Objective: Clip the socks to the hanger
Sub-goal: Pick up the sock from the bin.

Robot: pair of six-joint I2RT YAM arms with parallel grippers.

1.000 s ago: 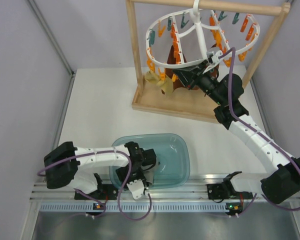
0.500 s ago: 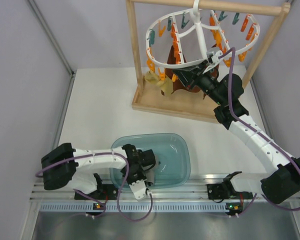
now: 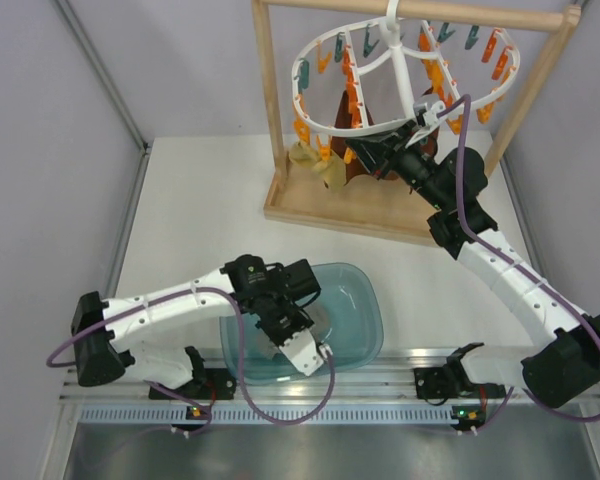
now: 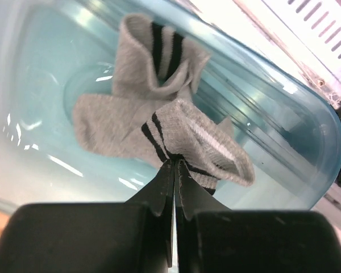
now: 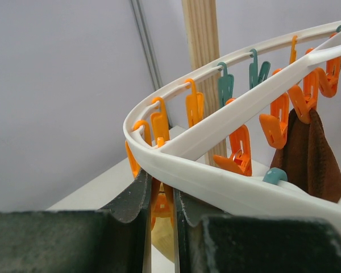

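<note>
Two grey socks with dark-striped cuffs lie in a clear teal tub. My left gripper is shut on the striped cuff of the nearer grey sock; the other grey sock lies behind it. The white hanger hangs from the wooden rack with orange and teal clips. My right gripper is up under the hanger ring, shut on an orange clip. A mustard-yellow sock hangs at the ring's left side and shows below the clip.
The wooden rack stands on a wooden base at the back of the table. A dark brown sock hangs from clips to the right of my right gripper. The tub sits at the near edge, by the arm rail.
My left gripper has shut on the grey sock's cuff, and the left arm has swung right over the tub. The right arm has stayed put.
</note>
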